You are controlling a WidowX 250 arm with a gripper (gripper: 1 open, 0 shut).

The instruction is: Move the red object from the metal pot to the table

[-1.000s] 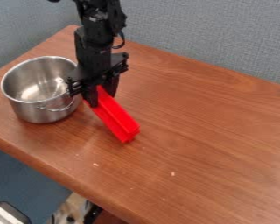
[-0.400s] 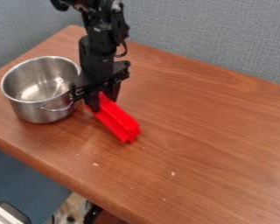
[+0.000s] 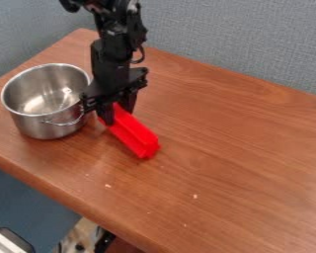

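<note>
The red object [image 3: 133, 134] lies slantwise just left of the frame's middle, its upper end under my fingers and its lower end pointing toward the lower right. My gripper [image 3: 107, 112] is at that upper end, its fingers closed in but not shut all the way; whether they truly have hold of the bar or only touch it, I cannot tell. Nor can I tell whether the bar rests fully on the wood. My dark arm [image 3: 114, 44] comes down from the top of the frame, left of centre. Just beside my gripper, toward the left edge, stands the metal pot [image 3: 46, 101], upright, its shiny inside partly in view; the bar is outside it. Beneath us the reddish-brown table [image 3: 233, 148] spreads across the middle and right, with the grey wall [image 3: 240, 40] behind it along the top.
</note>
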